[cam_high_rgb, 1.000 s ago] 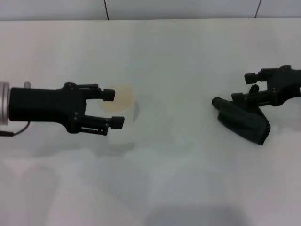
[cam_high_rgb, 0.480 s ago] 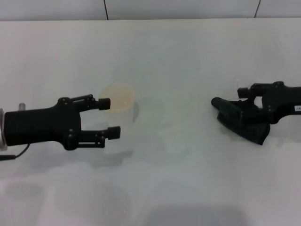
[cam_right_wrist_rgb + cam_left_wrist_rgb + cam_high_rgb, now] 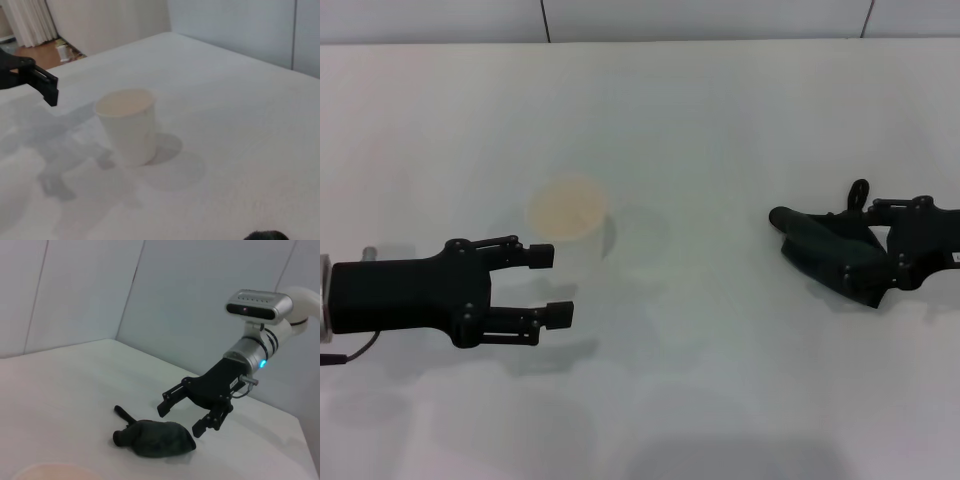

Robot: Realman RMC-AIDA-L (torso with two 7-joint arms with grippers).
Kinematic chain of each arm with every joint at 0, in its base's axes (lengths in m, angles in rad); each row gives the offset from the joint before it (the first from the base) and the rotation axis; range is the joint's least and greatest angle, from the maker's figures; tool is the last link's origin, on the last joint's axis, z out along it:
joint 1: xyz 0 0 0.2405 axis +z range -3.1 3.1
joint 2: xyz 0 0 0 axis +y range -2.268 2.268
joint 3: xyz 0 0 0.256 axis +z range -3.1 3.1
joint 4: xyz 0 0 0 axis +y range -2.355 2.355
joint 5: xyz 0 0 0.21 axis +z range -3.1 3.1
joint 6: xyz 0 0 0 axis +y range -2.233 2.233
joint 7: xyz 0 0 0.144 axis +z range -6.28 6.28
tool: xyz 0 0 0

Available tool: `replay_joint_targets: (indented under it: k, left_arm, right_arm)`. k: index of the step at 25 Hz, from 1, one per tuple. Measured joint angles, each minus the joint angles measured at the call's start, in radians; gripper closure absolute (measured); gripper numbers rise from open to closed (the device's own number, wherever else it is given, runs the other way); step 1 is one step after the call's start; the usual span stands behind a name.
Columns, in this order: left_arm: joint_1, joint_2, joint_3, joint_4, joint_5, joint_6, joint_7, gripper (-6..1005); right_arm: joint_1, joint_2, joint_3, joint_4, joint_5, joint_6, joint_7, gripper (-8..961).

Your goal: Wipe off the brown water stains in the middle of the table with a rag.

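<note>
head view shows the dark rag bunched in a heap near the right edge of the counter, with the right gripper low over its right side. from the left wrist view that gripper's jaws are spread wide, straddling the heap's end and holding nothing that i can see; whether the fingers touch the cloth i cannot tell.

the rag looks soft, limp and light: it should crumple and drape rather than keep shape, so a pinch on the thick middle of the heap seems safer than on a loose edge. one rolled, tapered end sticks out toward the counter's middle; the long axis runs roughly across the counter, from that end toward the right edge and slightly toward the near edge.

a paper cup stands upright left of the middle. no brown stain is visible on the counter. the left gripper hovers near the cup on its near side, jaws open and empty.
</note>
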Motion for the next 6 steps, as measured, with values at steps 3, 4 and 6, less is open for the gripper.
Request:
replay_joint_targets:
  k: [3,4,6]
  left_arm:
    - [0.004,0.001,0.000,0.002,-0.003,-0.001,0.000,137]
    - [0.004,0.001,0.000,0.002,-0.002,-0.002,0.000,137]
    - [0.005,0.002,0.000,0.002,0.000,-0.002,-0.001,137]
  right_arm:
    - [0.011,0.000,0.000,0.018,-0.003,0.011,-0.005,96]
    - [0.013,-0.001,0.000,0.022,-0.005,0.015,-0.005,96]
    - [0.015,-0.001,0.000,0.026,-0.006,0.019,-0.006,96]
